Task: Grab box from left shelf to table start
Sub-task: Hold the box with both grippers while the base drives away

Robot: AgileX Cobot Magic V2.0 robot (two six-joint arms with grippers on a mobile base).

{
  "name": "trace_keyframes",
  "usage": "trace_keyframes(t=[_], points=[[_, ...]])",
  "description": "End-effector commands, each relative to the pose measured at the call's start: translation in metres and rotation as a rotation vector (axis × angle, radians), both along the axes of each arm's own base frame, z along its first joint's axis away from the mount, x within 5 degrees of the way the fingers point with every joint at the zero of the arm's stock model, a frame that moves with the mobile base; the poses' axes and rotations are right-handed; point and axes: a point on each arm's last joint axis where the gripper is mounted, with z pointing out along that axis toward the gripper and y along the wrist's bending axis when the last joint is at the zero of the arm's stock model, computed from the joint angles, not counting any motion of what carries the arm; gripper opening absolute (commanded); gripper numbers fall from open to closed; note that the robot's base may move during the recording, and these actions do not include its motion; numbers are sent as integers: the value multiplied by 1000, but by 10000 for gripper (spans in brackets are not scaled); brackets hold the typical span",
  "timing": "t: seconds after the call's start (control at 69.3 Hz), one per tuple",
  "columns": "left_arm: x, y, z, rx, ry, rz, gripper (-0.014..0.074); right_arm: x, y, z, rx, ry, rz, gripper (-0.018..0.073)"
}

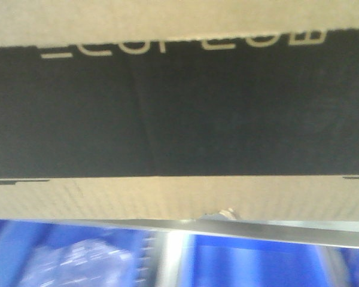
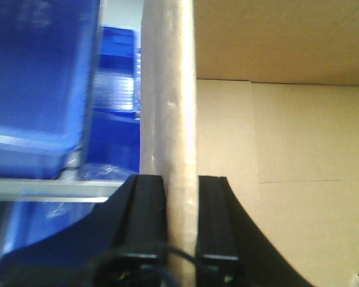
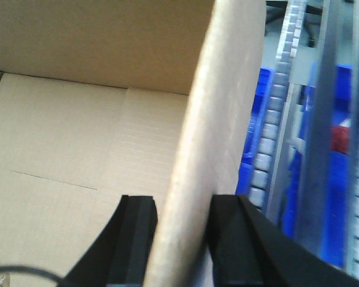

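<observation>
Blue bins (image 1: pixel 42 254) behind, blurred. Left gripper (image 2: pixel 180 224): jaws pinching one wall of the box (image 2: pixel 167 89). Box filling the front view, bottom edge at the shelf rail (image 1: pixel 275 232). Right gripper (image 3: pixel 180 239): jaws pinching the opposite wall. Best lifted level, both sides together, drawn straight back. Risk: nicked edge snagging the rail. Worktop unseen.

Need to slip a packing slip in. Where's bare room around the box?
Free: the bare floor inside the box, between its side walls. Crowded: blue bins outside the left hand; metal rails outside the right hand.
</observation>
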Motion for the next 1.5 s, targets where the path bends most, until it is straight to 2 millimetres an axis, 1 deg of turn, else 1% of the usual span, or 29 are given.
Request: trace_keyframes(t=[0.0, 1.485], points=[[-6, -7, 25, -177, -153, -65, -92, 1, 2, 19, 43, -147, 20, 55], [-6, -7, 25, -178, -152, -65, -92, 1, 2, 19, 43, -147, 20, 55]])
